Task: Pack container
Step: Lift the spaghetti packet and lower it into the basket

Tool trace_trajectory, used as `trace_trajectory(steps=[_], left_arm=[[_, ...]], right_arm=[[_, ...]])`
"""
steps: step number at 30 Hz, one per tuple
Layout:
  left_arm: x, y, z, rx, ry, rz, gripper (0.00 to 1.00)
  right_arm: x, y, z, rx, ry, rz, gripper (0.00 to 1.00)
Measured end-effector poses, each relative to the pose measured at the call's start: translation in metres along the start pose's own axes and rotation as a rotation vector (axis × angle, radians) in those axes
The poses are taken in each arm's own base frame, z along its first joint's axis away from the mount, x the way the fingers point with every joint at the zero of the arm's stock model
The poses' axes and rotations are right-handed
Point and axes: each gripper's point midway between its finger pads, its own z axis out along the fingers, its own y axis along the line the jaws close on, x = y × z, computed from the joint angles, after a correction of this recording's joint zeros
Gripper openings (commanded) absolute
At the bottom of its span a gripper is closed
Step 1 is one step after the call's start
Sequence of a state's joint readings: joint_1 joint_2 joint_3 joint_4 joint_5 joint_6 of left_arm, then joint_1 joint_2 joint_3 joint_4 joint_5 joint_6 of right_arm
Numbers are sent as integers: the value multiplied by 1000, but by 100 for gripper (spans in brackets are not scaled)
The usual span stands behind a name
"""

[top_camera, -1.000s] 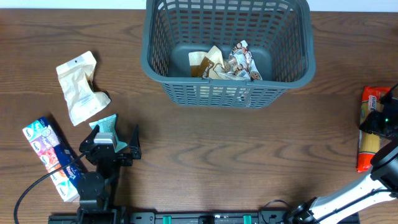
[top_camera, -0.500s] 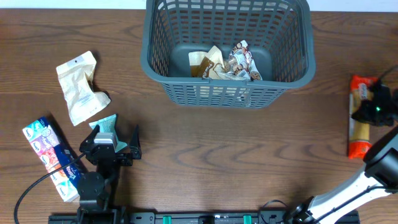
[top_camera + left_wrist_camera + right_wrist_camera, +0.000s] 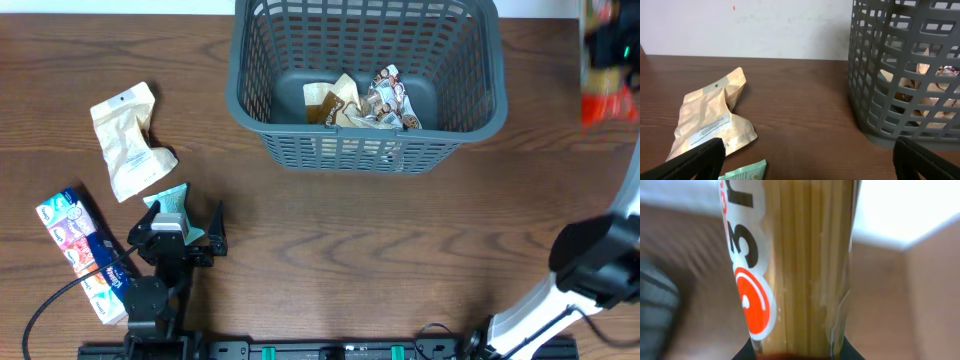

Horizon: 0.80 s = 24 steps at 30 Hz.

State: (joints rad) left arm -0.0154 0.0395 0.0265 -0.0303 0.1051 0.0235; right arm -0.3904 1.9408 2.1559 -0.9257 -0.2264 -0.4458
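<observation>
- Dark grey lattice plastic: the container (image 3: 365, 150) sits at the far edge of the desk, about mid-width, with two packets (image 3: 350, 100) already on its floor.
- Change: the spaghetti packet (image 3: 603, 70) is off the wood. A second ago it lay along the right edge, halfway down. Now it hangs blurred near the far right corner.
- The right gripper (image 3: 797, 353) is clamped on that packet. In your wrist view the strands and the red-and-white label run straight out from between the fingers.
- Reading: the pick has held and the carry is under way. The drop is not yet done.
- Position: the load is to the right of the container's right rim, near it but not over the opening. You need to move left before releasing.
- The left gripper (image 3: 188, 226) is parked near the front left corner, jaws spread, gripping nothing.
- Loose on the left side: the cream pouch (image 3: 128, 140), teal packet (image 3: 170, 200) and blue-and-white packet (image 3: 75, 250).
</observation>
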Motion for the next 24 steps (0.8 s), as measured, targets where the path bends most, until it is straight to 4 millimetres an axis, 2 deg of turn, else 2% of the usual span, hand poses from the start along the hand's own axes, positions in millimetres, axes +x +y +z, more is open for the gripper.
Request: trace_trajectory(steps=[2, 4, 7, 8, 9, 11, 13, 16, 19, 24], left_arm=[[0, 0, 0, 0, 0, -10, 99], [0, 0, 0, 0, 0, -26, 99], [0, 0, 0, 0, 1, -40, 99], [0, 0, 0, 0, 1, -46, 99], [0, 0, 0, 0, 1, -50, 99], [0, 0, 0, 0, 1, -51, 99], [0, 0, 0, 0, 1, -53, 99], [0, 0, 0, 0, 1, -53, 99], [0, 0, 0, 0, 1, -53, 99], [0, 0, 0, 0, 1, -53, 98]], right_arm=[[-50, 28, -40, -9, -123, -85, 1], [-81, 57, -68, -35, -204, -164, 1], [-113, 112, -96, -103, -304, -320, 1], [-117, 125, -99, -121, -321, -364, 1], [-121, 147, -101, -151, -338, -438, 1], [-118, 185, -100, -213, -339, -571, 1], [-113, 223, -98, -286, -341, -699, 8], [-102, 274, -95, -396, -357, -867, 8], [-95, 310, -91, -474, -376, -962, 7], [-70, 347, -71, -578, -321, -1034, 6]])
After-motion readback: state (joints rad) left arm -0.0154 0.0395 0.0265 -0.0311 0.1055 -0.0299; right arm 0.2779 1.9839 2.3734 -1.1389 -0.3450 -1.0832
